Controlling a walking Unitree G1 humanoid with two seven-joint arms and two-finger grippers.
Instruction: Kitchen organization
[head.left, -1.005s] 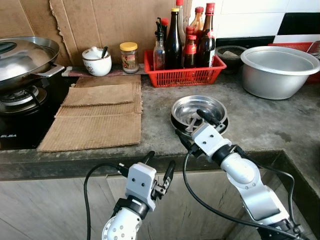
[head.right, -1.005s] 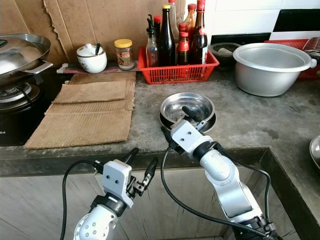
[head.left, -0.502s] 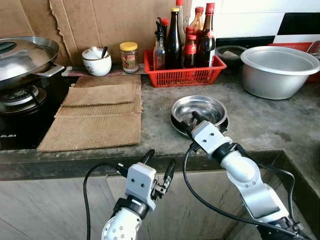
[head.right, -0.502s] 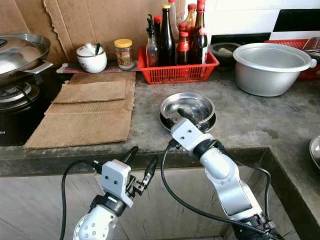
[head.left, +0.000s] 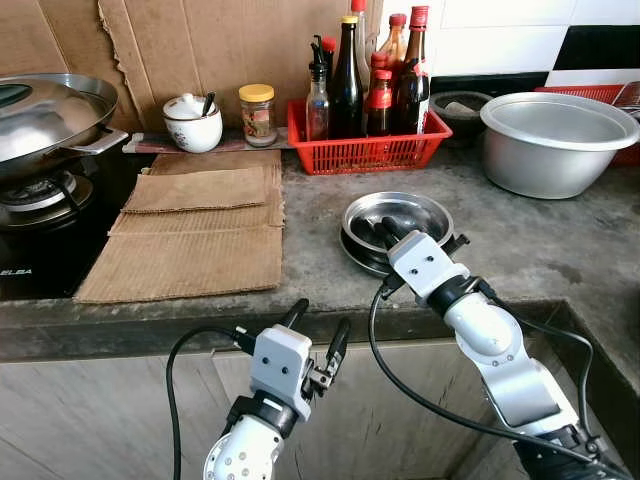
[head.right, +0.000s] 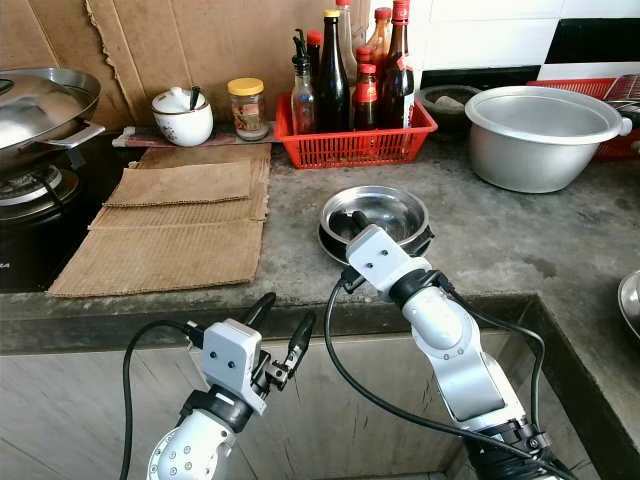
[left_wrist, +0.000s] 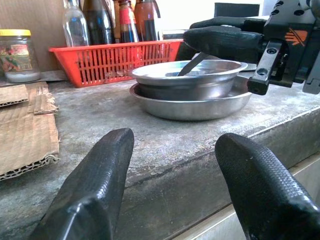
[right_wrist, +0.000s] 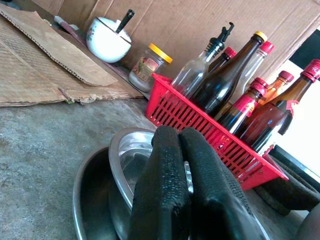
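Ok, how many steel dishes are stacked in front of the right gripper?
2: a smaller steel bowl nested in a wider steel plate, on the counter before the red basket. Any dish beneath could be hidden.

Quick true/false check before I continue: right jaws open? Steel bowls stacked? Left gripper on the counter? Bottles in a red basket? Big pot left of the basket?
1. The right gripper has open jaws. False: they are shut, over the bowls.
2. The steel bowls are stacked. True.
3. The left gripper rests on the counter. False: it is in the air in front of the counter edge, jaws open.
4. Bottles stand in a red basket. True.
5. The big pot is left of the basket. False: it is to its right.
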